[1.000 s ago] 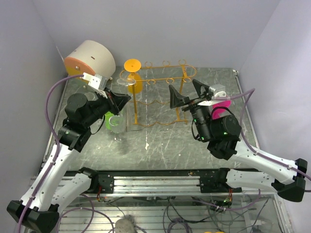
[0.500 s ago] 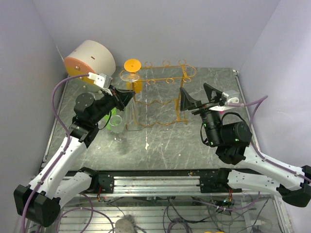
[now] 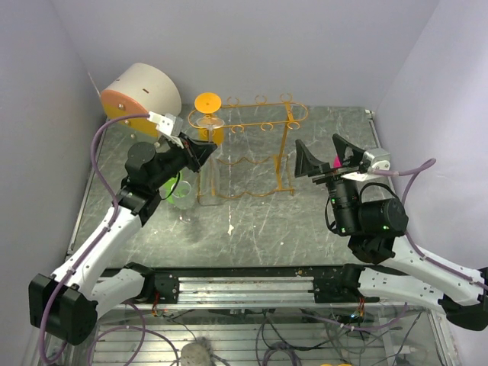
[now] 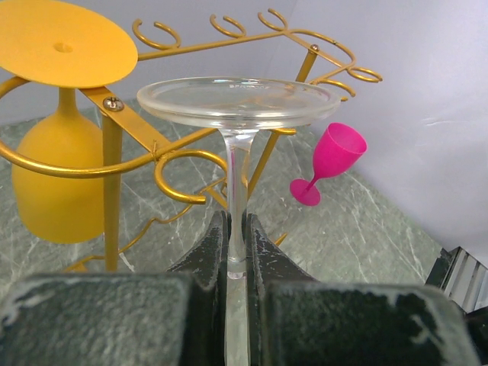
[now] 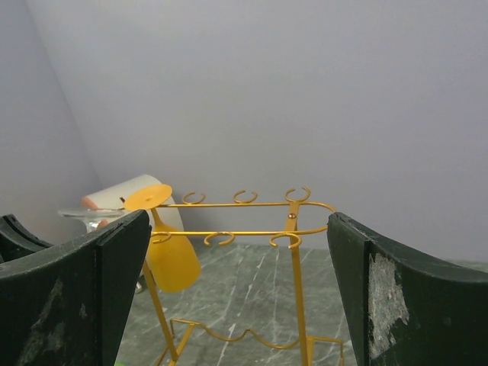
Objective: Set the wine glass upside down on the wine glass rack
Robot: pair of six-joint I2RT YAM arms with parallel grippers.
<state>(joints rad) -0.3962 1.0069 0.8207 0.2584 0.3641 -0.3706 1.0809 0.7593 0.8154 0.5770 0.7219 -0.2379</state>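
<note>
- We see the left gripper (image 4: 236, 238) clamped on the stem of the clear wine glass (image 4: 238, 103), which is upside down with its foot on top
- The glass foot sits level with the top rail of the wine glass rack (image 4: 112, 198), at its left end, just beside a yellow glass (image 4: 57, 183) hanging there; we cannot tell whether the stem is inside a loop
- The right gripper (image 3: 325, 158) is spread wide and holds nothing
- A pink glass (image 4: 335, 152) stands on the table beyond
</note>
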